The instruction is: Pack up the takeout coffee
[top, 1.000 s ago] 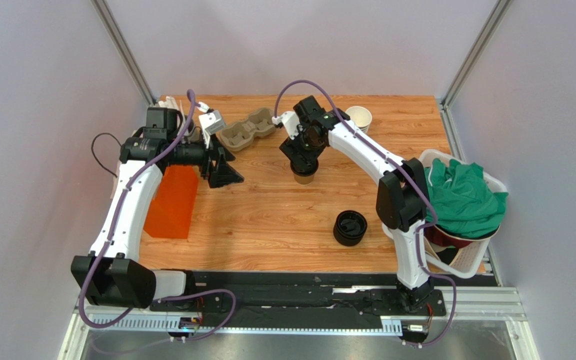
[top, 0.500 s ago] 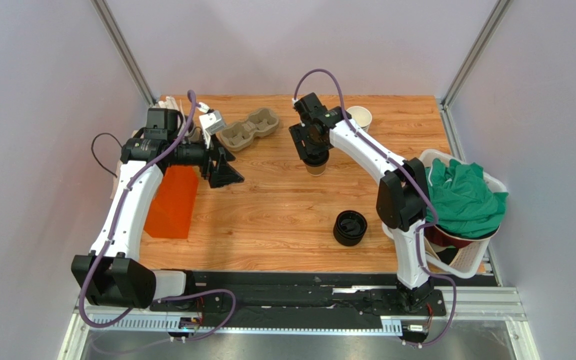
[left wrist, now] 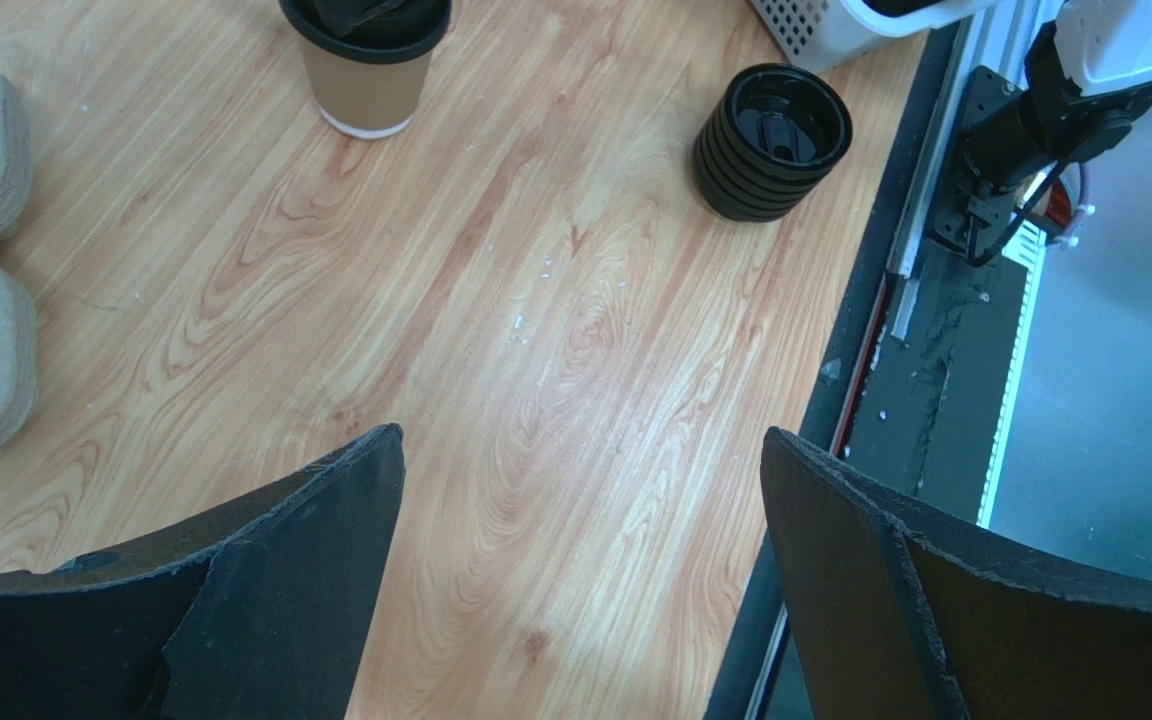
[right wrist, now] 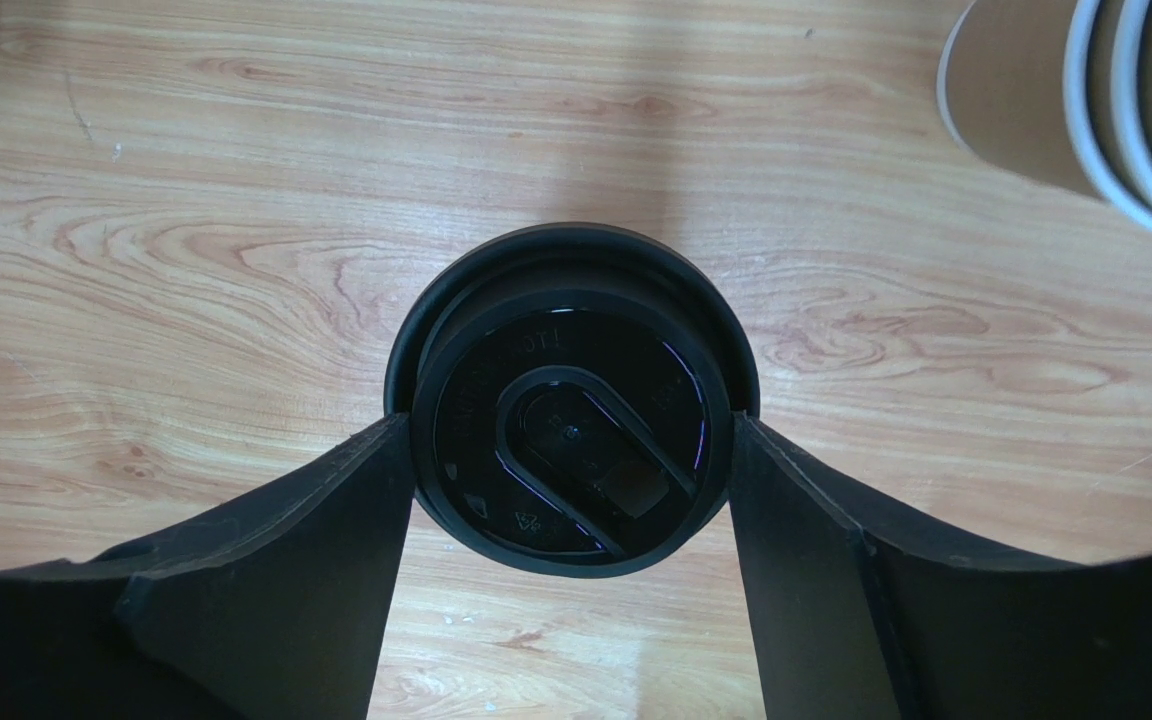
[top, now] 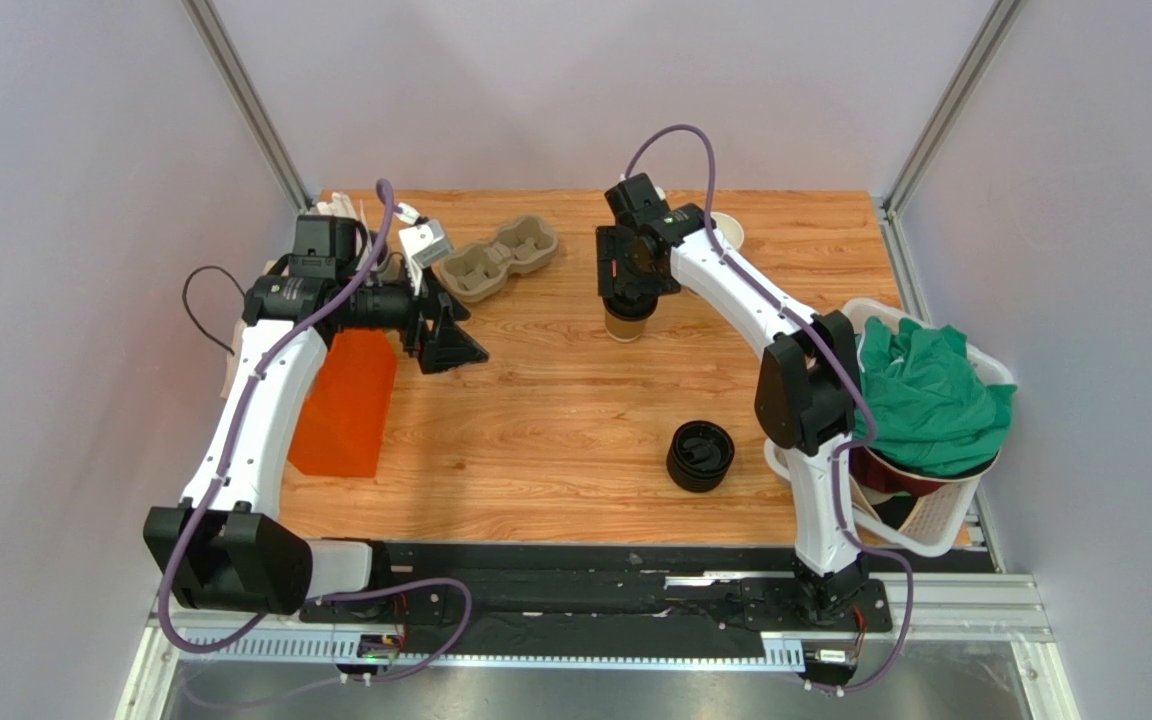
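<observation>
The takeout coffee (left wrist: 366, 87) stands upright toward the far middle of the surface (top: 537, 420), right of the pulp carrier (top: 495, 255) and well apart from it, with the stack of lidless cups (right wrist: 1093, 90) near its other side; whether its base rests on the wood or hangs just off it I cannot tell. The right gripper (right wrist: 570, 465) comes down from above and grasps it, a finger pressed to each side of the black lid (right wrist: 567, 383). The left gripper (left wrist: 579, 450) hangs released and empty beside the carrier.

The job in hand, I'd say, is getting the cup into a carrier well; the hold is on the lid alone, so a jerk might pop it off. Better to lift gently, keep the cup plumb, travel slowly, then lower it straight into the well.
</observation>
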Robot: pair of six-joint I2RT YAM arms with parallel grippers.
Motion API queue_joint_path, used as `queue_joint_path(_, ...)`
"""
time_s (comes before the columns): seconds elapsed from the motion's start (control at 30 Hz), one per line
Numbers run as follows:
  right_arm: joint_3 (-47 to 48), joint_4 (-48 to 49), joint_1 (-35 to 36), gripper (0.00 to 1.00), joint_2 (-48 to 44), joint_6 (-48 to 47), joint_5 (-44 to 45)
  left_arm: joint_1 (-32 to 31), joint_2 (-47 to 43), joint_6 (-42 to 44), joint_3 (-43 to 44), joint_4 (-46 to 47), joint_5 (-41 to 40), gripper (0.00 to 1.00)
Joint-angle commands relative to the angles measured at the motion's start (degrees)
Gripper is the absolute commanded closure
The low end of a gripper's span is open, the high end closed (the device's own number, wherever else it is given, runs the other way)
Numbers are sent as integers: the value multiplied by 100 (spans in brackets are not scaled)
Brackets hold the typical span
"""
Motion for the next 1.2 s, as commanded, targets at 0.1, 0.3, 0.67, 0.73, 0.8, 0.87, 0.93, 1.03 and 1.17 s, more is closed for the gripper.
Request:
queue_joint_path(0.1, -66, 143, -20, 23, -139, 717, 53, -7, 128, -23, -15, 181, 70, 4)
queue_joint_path(0.3, -127, 152, -3, 15, -218, 709, 88, -7, 128, -32, -24, 190, 70, 4)
queue_joint_path(0.67, -258, 590, -20, 6, -1025, -1503, -156, -7, 5, -6, -95, 190, 70, 3)
queue_joint_path(0.73, -434, 688, -29, 6, -1333, -2487, -438, -7, -4, -6, -95, 190, 87, 3)
queue_joint_path(0.8, -602, 453, -82, 6, -1535, -3304, -947, -7, 14, 3, -103, 181, 105, 3)
queue_joint_path(0.87, -820, 267, -108, 5, -1676, -4464, -1404, -7, 23, -14, -95, 199, 114, 3)
queue_joint_path(0.93, -996, -129, -108, 5, -1808, -5630, -1487, -7, 40, -14, -86, 208, 131, 3)
queue_joint_path(1.03, -1514, -25, -134, 6, -1931, -6549, -1267, -7, 40, -23, -95, 208, 149, 3)
queue_joint_path(1.17, -1692, 125, -196, 7, -1862, -7673, -1564, -7, 14, -23, -138, 199, 123, 3)
